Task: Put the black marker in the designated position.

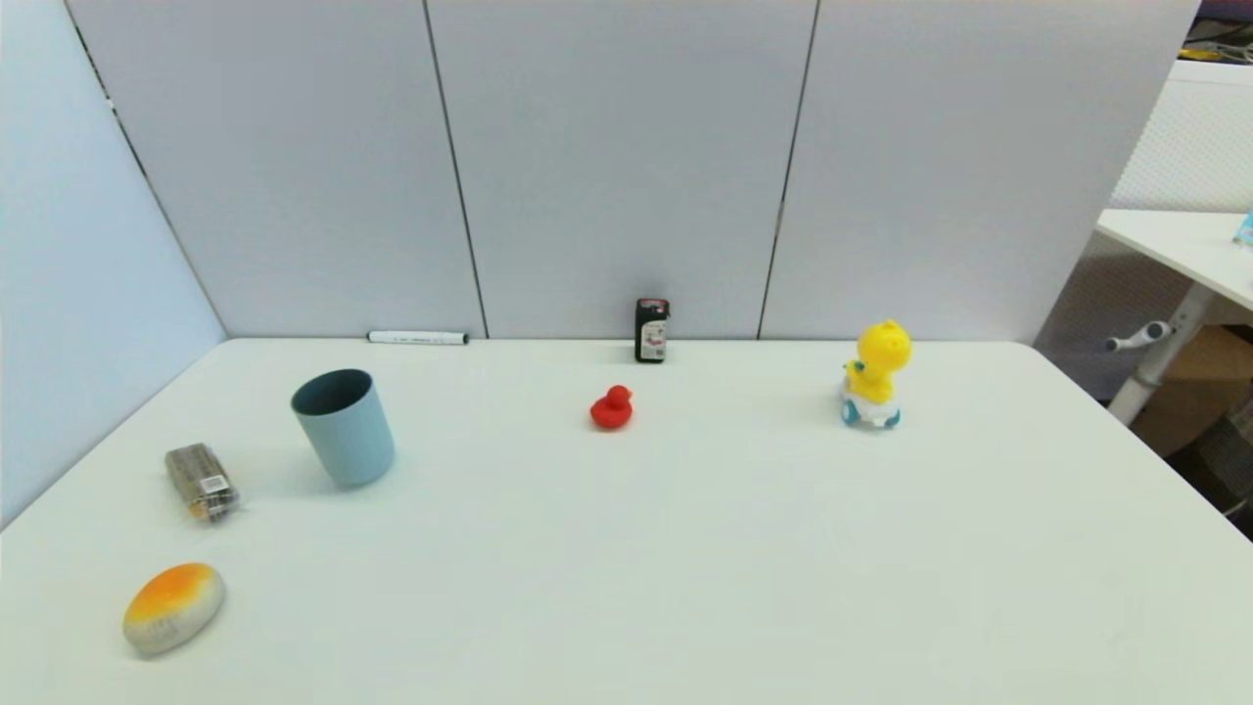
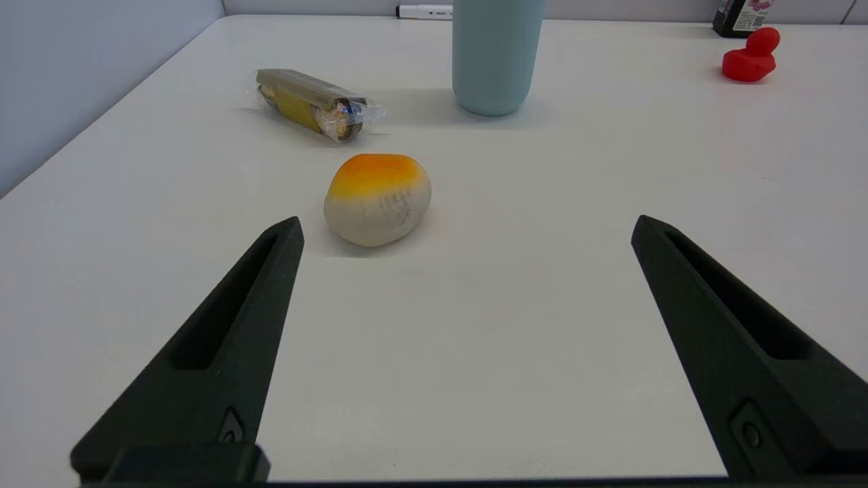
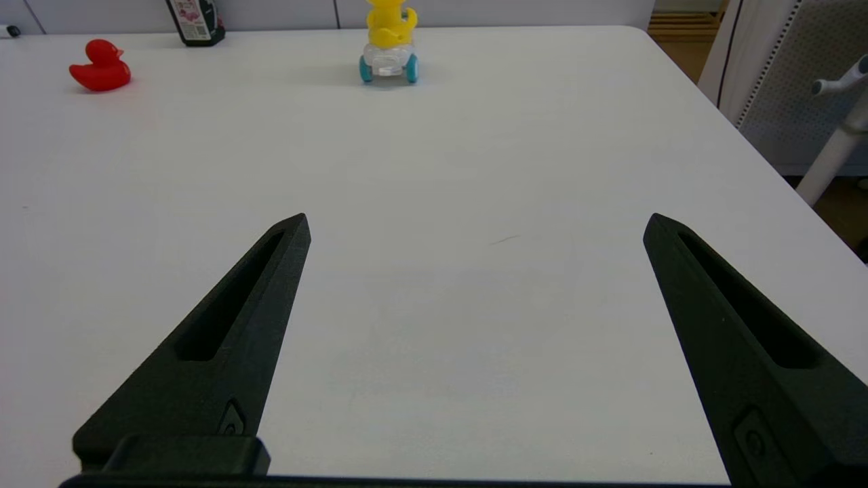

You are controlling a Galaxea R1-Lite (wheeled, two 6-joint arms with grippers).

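The long slim white-barrelled black marker (image 1: 418, 338) is lying flat at the far edge of the white worktop (image 1: 685, 548), right against the foot of the grey partition wall, with its length running along that wall. It is sitting behind the pale blue cylindrical cup (image 1: 344, 427), which is standing upright on the left part of the worktop and well apart from the marker.

The left tool (image 2: 468, 227) is hanging low over the near left of the worktop with its two black fingers (image 2: 224, 339) spread wide apart, gripping nothing — the orange-topped, off-white rounded bun-shaped toy (image 2: 378, 198) is lying just beyond the fingertips, not touching them. Farther on, a clear-wrapped olive-coloured packet (image 2: 312, 103) is resting on its side near the cup.

The right tool (image 3: 475, 224) is likewise hovering over the bare near right of the worktop, fingers apart and empty.

Along the far side, a small black bottle with a red-and-white label (image 1: 651, 330) is standing by the wall, a red rubber duck (image 1: 612, 407) is sitting just in front of it, and a yellow duck figure on a white cart with blue wheels (image 1: 874, 375) is standing off to the right.
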